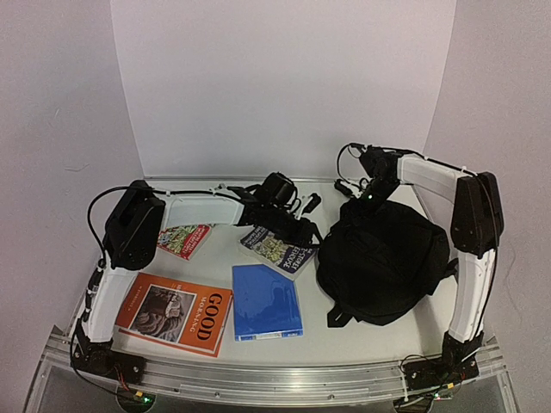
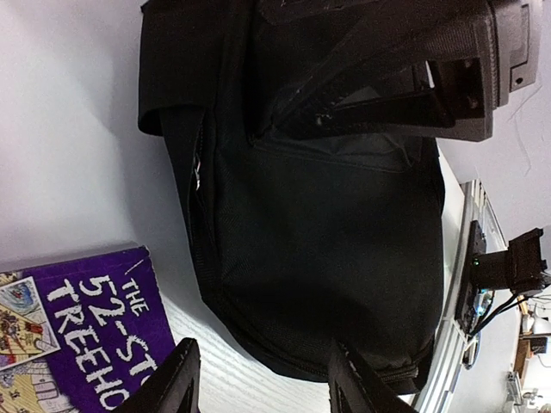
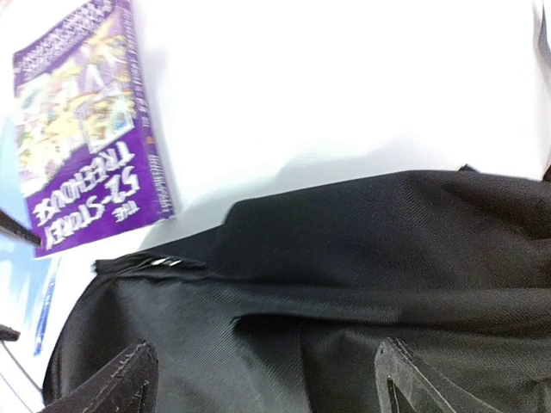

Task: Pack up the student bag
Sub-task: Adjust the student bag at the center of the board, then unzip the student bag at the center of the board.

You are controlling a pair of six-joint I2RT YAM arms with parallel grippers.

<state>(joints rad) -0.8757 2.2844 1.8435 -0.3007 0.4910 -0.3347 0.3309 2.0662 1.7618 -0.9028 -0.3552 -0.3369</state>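
The student bag (image 1: 383,258), a large black fabric backpack, lies closed on the right half of the table. My left gripper (image 1: 301,229) hovers at its left edge, above the purple book (image 1: 277,249). In the left wrist view the gripper (image 2: 263,383) is open, with only white table and the bag's (image 2: 327,215) lower edge between the fingers (image 2: 176,379). My right gripper (image 1: 370,198) is over the bag's far top. In the right wrist view it (image 3: 267,383) stands open just above the bag's (image 3: 344,275) folded fabric, holding nothing.
A blue book (image 1: 267,301) lies in front of the purple one, an orange "Good Morning" book (image 1: 176,311) at the front left, and a red and green book (image 1: 183,239) under the left arm. Black straps (image 1: 306,205) stick out at the bag's front and right side. White walls enclose the table.
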